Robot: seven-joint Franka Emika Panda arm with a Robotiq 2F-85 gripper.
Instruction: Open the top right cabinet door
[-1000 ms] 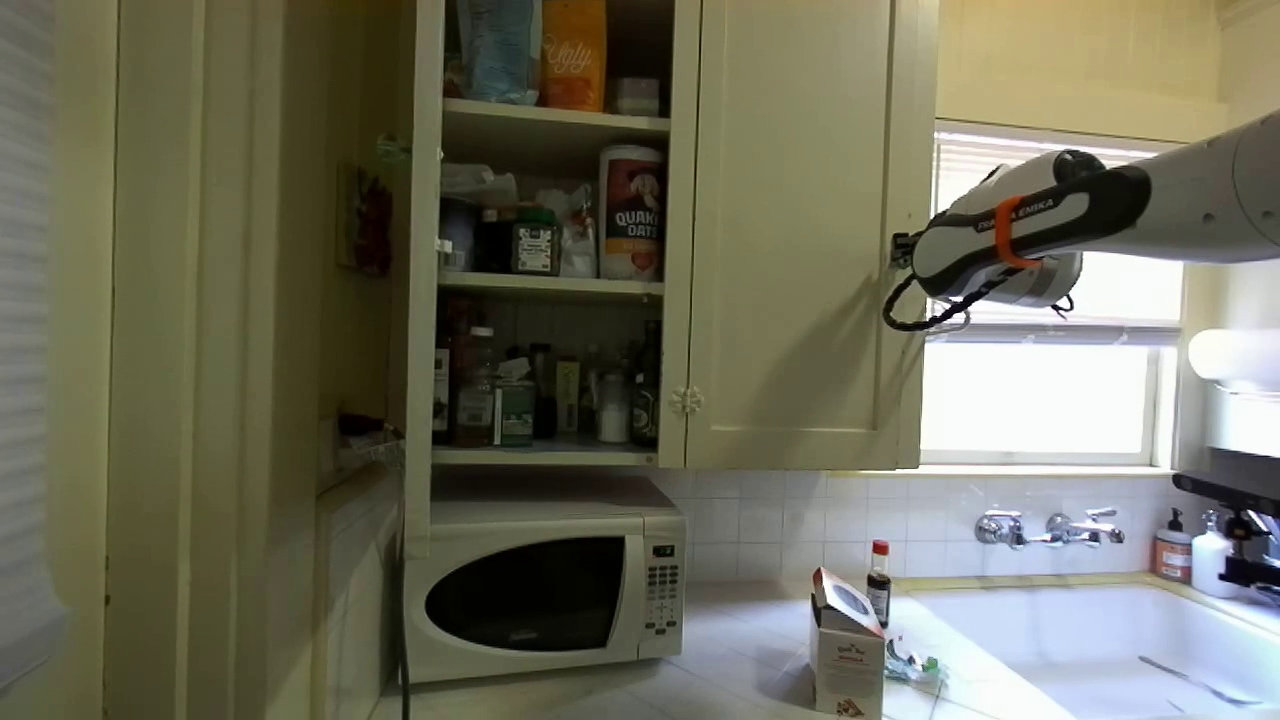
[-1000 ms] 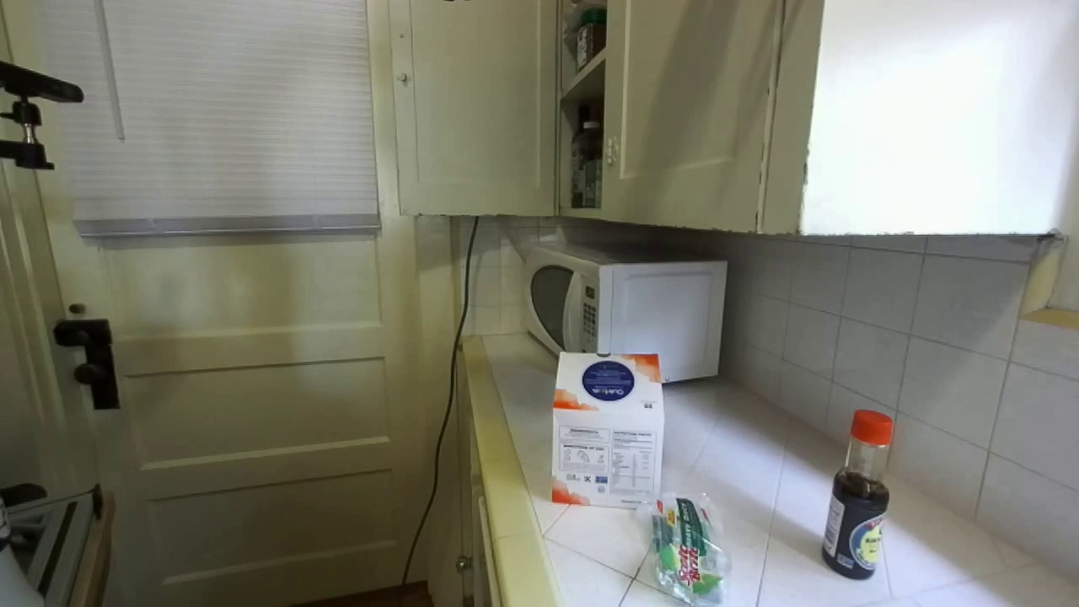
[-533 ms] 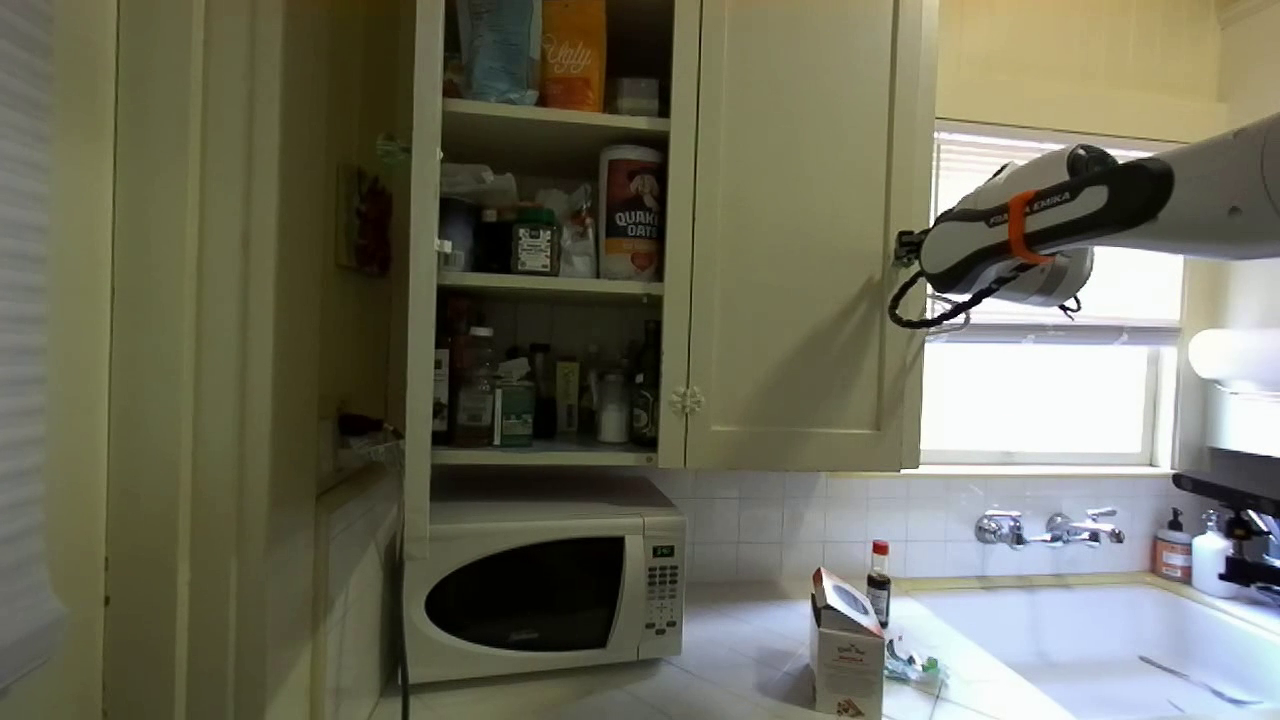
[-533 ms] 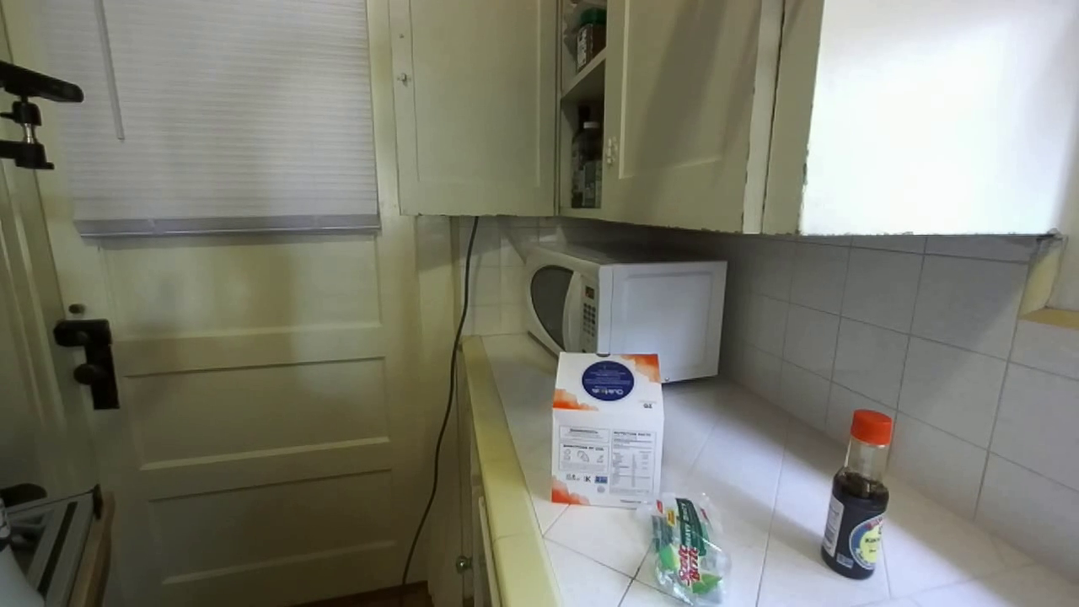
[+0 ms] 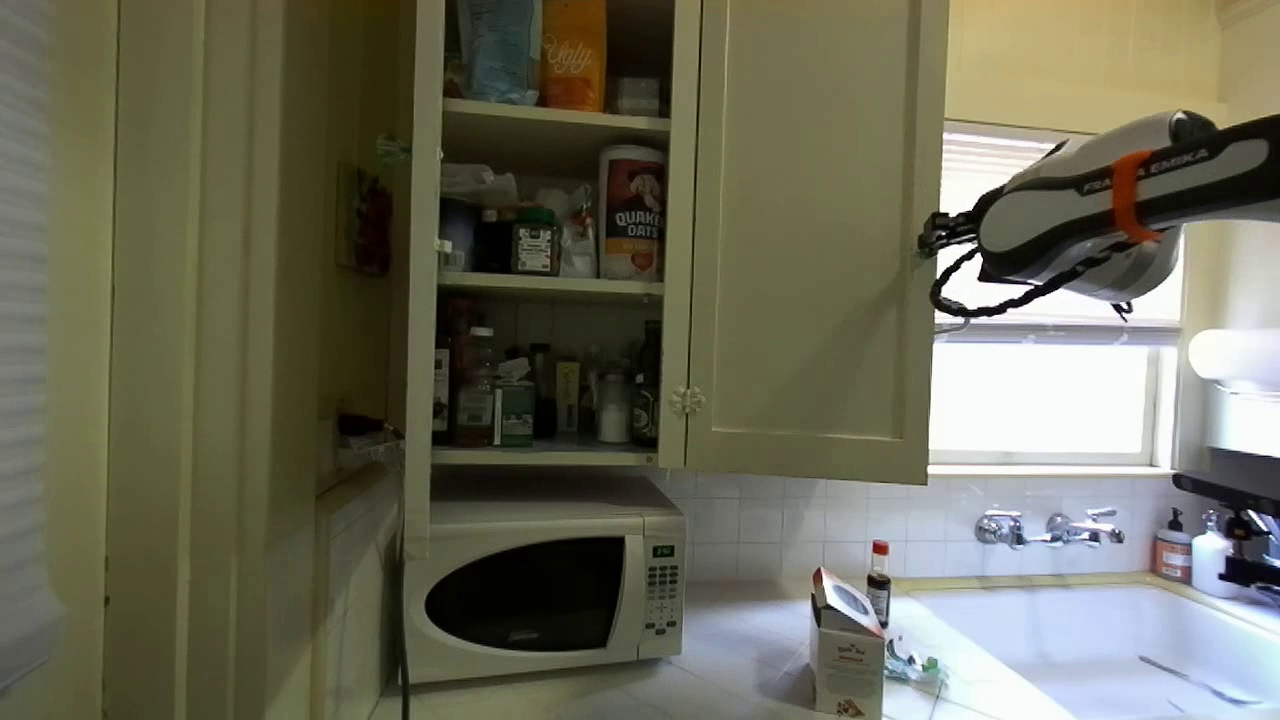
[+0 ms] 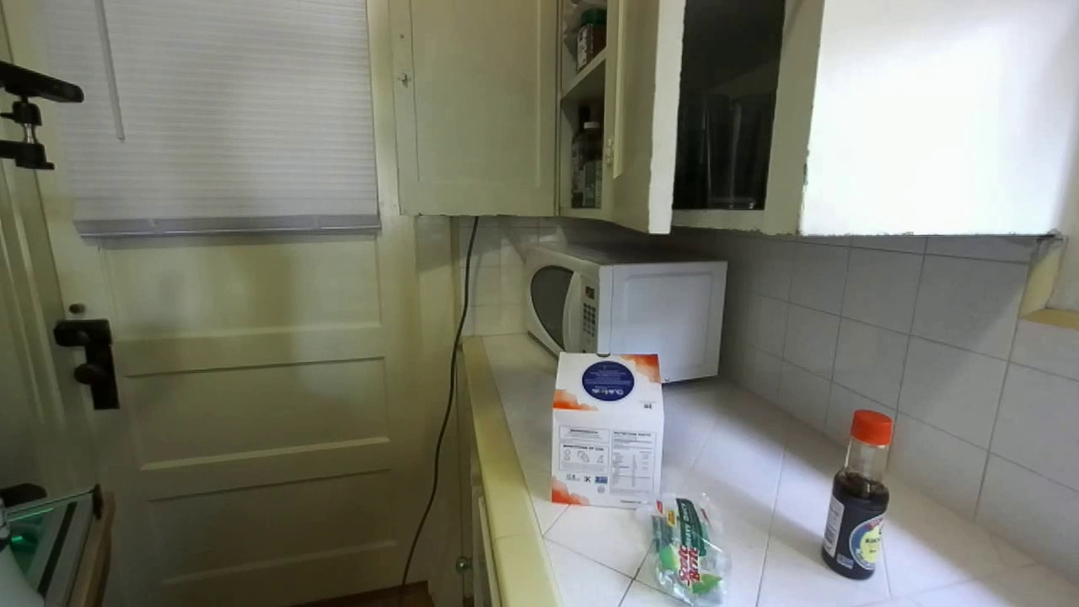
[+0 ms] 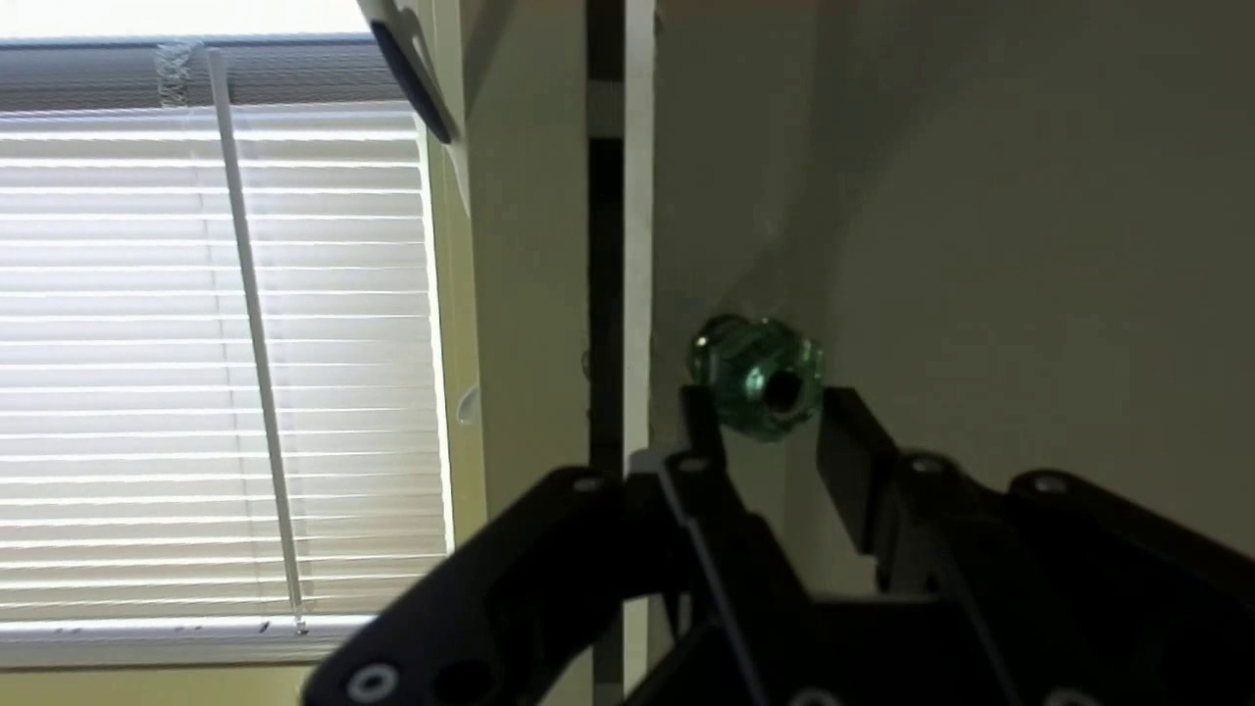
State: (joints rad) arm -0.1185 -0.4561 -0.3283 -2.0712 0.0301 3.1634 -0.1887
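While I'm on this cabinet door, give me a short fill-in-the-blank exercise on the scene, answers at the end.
1. In the wrist view, the fingers flank a knob coloured ____.
2. The top right cabinet door is not shut; it stands partly ____.
3. On a shelf, the canister reads QUAKER ____.
4. In an exterior view, the microwave appears to the ____ of the white box.

Missing words: green; open; OATS; left.

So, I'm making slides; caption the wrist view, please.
Gripper holds the green knob of the cabinet door, ajar, with window blinds alongside.
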